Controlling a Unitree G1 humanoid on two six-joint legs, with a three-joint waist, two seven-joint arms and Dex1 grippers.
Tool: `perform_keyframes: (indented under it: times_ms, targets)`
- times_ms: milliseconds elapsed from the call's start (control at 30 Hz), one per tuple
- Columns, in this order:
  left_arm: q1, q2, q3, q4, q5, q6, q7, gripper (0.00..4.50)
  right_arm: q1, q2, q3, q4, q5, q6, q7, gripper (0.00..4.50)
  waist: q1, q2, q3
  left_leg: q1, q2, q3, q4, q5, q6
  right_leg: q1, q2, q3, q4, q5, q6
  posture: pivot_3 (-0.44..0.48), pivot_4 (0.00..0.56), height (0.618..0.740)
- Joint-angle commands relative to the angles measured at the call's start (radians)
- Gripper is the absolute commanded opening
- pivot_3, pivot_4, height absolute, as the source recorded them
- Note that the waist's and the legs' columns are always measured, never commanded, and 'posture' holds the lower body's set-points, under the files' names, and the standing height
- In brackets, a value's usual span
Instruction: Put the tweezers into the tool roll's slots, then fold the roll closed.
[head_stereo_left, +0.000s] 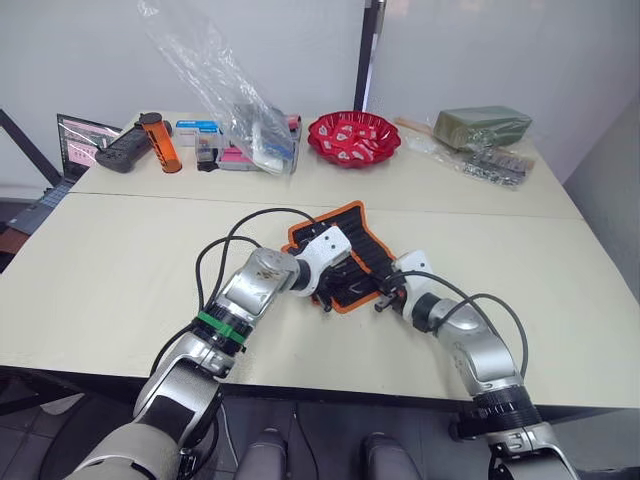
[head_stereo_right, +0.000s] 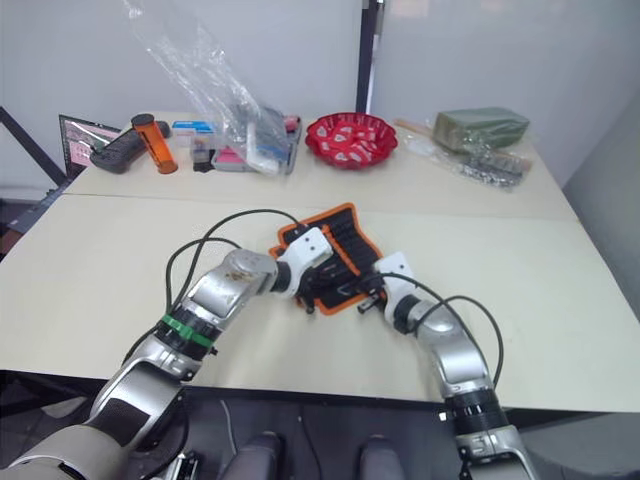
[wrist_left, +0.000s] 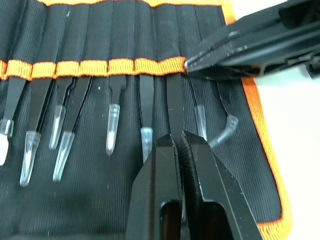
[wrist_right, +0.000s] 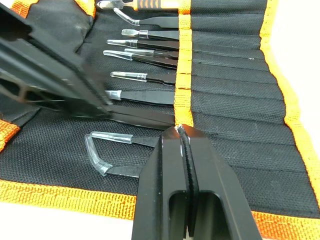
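Observation:
The tool roll (head_stereo_left: 366, 243) lies open at the table's middle, black with orange edging. Several tweezers (wrist_left: 112, 100) with clear tip caps sit in its slots (wrist_right: 225, 75), under the orange band. My left gripper (wrist_left: 178, 137) is over the roll's inner face, shut on one black tweezers (wrist_right: 142, 118) whose other end reaches the band. My right gripper (wrist_right: 181, 129) is shut, with its tip resting on the orange band right beside that slot. In the left wrist view the right gripper's fingertips (wrist_left: 200, 61) touch the band. Two capped tweezers (wrist_right: 107, 137) lie in the outermost slots.
At the back of the table stand a red bowl (head_stereo_left: 353, 137), a crumpled clear plastic bag (head_stereo_left: 225, 90), an orange cylinder (head_stereo_left: 160, 142), a black controller (head_stereo_left: 122, 150), a laptop (head_stereo_left: 78, 135) and a green wrapped block (head_stereo_left: 480, 125). Bare tabletop (head_stereo_left: 120, 260) surrounds the roll.

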Motion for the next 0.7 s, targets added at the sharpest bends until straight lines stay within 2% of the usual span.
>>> perform_keyframes:
  times_ms: [33,167,500,700]
  targets:
    - [-0.048,-0.036,0.003,0.067,0.034,-0.079,0.021,0.03,0.048,-0.014,-0.012,0.079,-0.036,0.070,-0.037,0.00,0.000,0.000,0.000,0.000,0.000,0.000,0.000,0.000,0.000,0.000,0.000,0.000,0.000,0.000,0.000,0.000,0.150,0.740]
    - [-0.064,-0.062,0.006,0.132,0.053,-0.119,0.011,0.03,0.059,-0.014,-0.011,0.067,-0.032,0.075,-0.038,0.00,0.000,0.000,0.000,0.000,0.000,0.000,0.000,0.000,0.000,0.000,0.000,0.000,0.000,0.000,0.000,0.000,0.150,0.740]
    - [-0.068,-0.078,0.047,0.159,0.062,-0.158,0.031,0.03,0.065,-0.017,-0.005,0.061,-0.028,0.081,-0.037,0.00,0.003,0.000,0.000,0.000,0.000,0.000,0.000,0.000,0.000,0.001,0.000,0.000,0.000,0.000,0.001,0.000,0.150,0.740]
    - [-0.004,-0.011,0.075,0.008,0.020,-0.029,-0.031,1.93,0.058,-0.022,-0.003,0.067,-0.029,0.079,-0.029,0.00,-0.008,0.001,0.000,0.000,0.000,0.000,-0.001,0.000,0.000,0.000,0.000,0.000,0.000,0.000,0.001,0.000,0.150,0.740]
